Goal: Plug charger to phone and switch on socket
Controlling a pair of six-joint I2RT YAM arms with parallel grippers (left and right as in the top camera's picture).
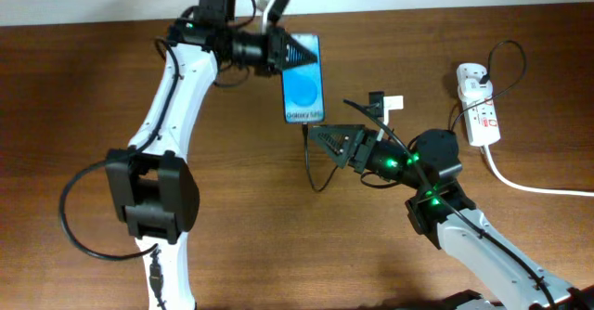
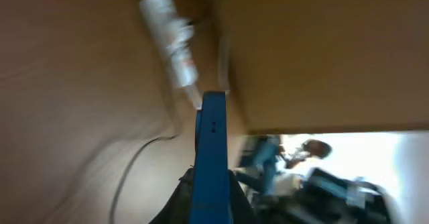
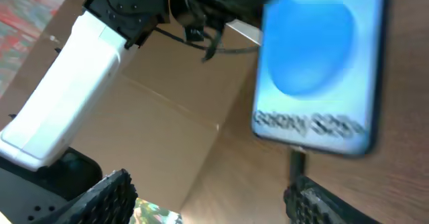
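The table is bare wood across its left and lower middle; its far edge runs just behind the phone's top end, so there is little room that way and much more toward the near side. The left arm reaches from the near left to the far edge; the right arm comes in from the near right corner.

The phone is held above the table near the far edge at centre, screen up, long axis running far to near; the left gripper sits over its far end, and the left wrist view shows the blue slab edge-on between the dark fingers, pinched there. The right gripper is just below the phone's near end; its fingers are spread wide, nothing between them.

The socket lies well apart at the right, its white cord running off the right edge; the black charger cable runs between it and the right arm.

The charger loops beside the right gripper; its tip meets the phone's near edge, close to the right finger; whether it is seated I cannot tell.
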